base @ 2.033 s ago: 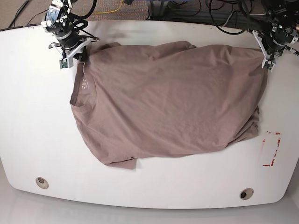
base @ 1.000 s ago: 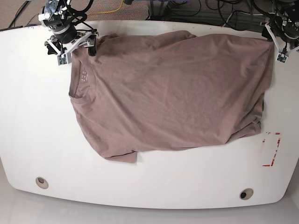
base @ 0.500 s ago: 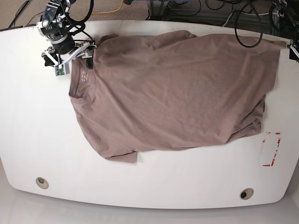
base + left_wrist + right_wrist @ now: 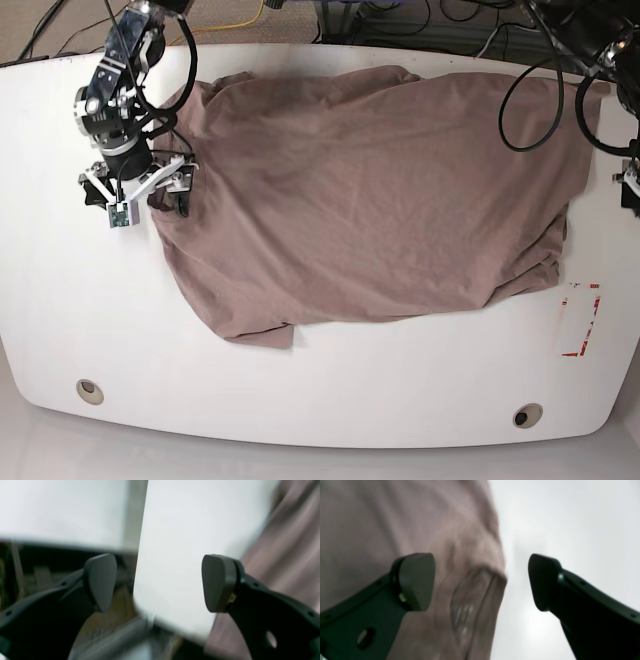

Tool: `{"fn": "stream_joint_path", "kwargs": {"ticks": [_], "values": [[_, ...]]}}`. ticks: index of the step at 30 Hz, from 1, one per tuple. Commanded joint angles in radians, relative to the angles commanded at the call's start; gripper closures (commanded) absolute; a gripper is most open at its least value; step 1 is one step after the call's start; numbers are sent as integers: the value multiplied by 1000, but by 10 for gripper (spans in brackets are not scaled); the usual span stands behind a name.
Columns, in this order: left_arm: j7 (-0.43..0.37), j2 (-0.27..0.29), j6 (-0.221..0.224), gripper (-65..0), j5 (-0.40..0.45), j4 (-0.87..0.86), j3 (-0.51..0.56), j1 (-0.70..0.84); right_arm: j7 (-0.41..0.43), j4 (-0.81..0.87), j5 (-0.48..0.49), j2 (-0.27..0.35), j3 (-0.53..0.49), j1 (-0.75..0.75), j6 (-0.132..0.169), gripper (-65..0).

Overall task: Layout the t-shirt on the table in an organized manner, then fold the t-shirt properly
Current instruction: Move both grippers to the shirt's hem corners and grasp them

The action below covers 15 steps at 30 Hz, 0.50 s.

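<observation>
Moved: right gripper (image 4: 135,195) from collar corner down to t-shirt (image 4: 370,200) neckline, spread wide, empty. Left gripper (image 4: 160,585) at bench (image 4: 320,400) edge, spread wide, empty.

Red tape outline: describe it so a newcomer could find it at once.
Start from the white table and its brown t-shirt. Look off the shirt's lower corner toward the table's edge on the base view's right: the red tape outline lies there, apart from the cloth. It is the table's only red mark; the grommets are round and grey.
</observation>
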Motion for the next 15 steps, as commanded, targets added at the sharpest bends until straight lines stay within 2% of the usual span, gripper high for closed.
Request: {"fn": "stream_joint_path", "kwargs": {"ticks": [4,7,11,13,15], "values": [[-2,21,48,-506,0,-89,61,-98,3,-98,-20,20,-3,104,2,-563],[-43,38,76,-506,0,-181,81,-164,5,-216,-15,51,-8,201,2,-563],[-189,64,116,-506,0,-315,115,-192,12,-423,-17,74,-5,351,2,-563],[-273,63,150,-506,0,-384,146,-192,52,-537,-17,103,-6,417,2,-563],[-311,61,171,-506,0,-422,164,-192,91,-620,-17,115,-8,451,2,-563]]}}
